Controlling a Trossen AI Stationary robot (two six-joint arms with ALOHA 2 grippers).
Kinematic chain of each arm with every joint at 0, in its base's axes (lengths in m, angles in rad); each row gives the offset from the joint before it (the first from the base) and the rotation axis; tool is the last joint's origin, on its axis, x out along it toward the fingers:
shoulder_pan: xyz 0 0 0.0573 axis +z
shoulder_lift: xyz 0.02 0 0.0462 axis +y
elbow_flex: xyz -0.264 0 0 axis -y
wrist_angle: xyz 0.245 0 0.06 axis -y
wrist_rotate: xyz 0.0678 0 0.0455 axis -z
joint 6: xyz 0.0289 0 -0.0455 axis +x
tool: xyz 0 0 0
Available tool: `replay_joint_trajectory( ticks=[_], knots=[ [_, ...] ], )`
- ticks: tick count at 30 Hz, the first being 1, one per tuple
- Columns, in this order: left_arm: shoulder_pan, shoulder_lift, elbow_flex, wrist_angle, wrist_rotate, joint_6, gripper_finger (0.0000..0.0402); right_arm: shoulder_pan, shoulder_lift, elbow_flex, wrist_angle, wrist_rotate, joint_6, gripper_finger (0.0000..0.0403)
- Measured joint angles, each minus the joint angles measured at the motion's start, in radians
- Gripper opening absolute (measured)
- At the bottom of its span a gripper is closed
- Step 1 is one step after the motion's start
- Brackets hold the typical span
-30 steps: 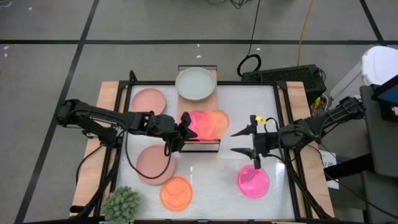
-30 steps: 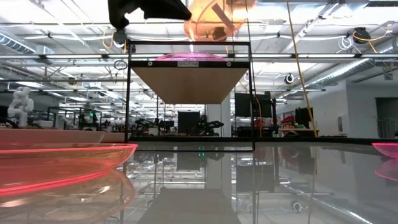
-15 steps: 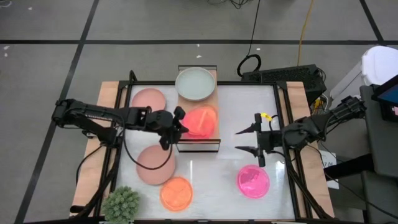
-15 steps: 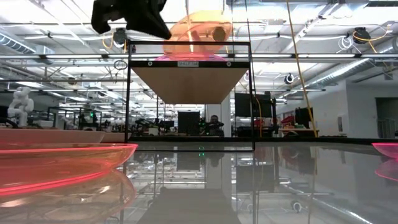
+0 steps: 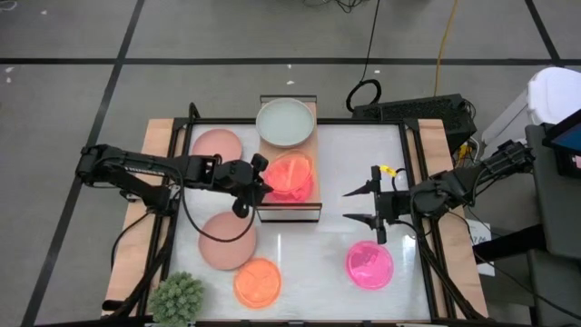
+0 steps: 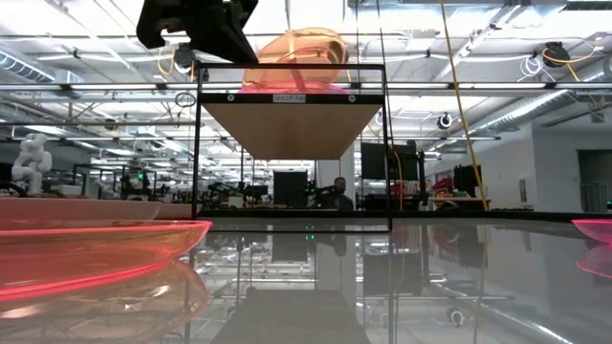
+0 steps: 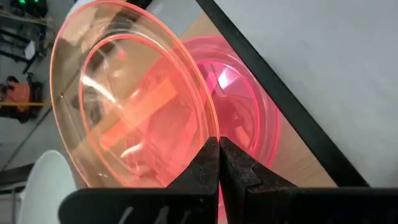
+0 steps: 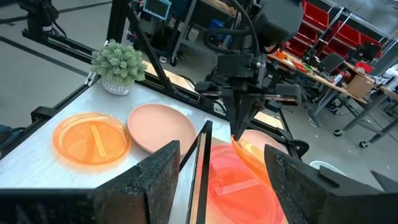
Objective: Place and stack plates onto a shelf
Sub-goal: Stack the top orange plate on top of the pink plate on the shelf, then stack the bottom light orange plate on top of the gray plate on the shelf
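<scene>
The left gripper (image 5: 261, 179) pinches the rim of an orange plate (image 5: 292, 171), held tilted over the hot pink plate (image 7: 252, 118) lying on the shelf (image 5: 289, 211), whose long axis runs away from the table's front edge. The right gripper (image 5: 349, 205) hovers wide apart and empty above the glossy white table (image 5: 300, 245), near another hot pink plate (image 5: 369, 264); a cluttered workshop stretches behind.
</scene>
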Motion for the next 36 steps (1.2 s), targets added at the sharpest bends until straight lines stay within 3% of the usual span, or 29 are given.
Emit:
replay_joint_trajectory(
  ticks=[7, 16, 28, 36],
  knots=[
    [0.004, 0.000, 0.000, 0.003, 0.009, -0.067, 0.0003, 0.000, 0.000, 0.000, 0.000, -0.001, 0.000, 0.0215],
    [0.004, 0.001, 0.000, 0.029, 0.009, -0.135, 0.0053, 0.000, 0.000, 0.000, 0.000, -0.004, 0.000, 0.0215],
    [-0.005, 0.001, -0.001, 0.023, 0.009, -0.222, 0.0058, 0.000, 0.000, 0.000, -0.008, -0.005, 0.018, 0.0215],
    [-0.036, 0.001, -0.001, -0.013, -0.081, -0.384, 0.0058, 0.000, 0.000, 0.000, -0.060, -0.005, 0.048, 0.0215]
  ],
)
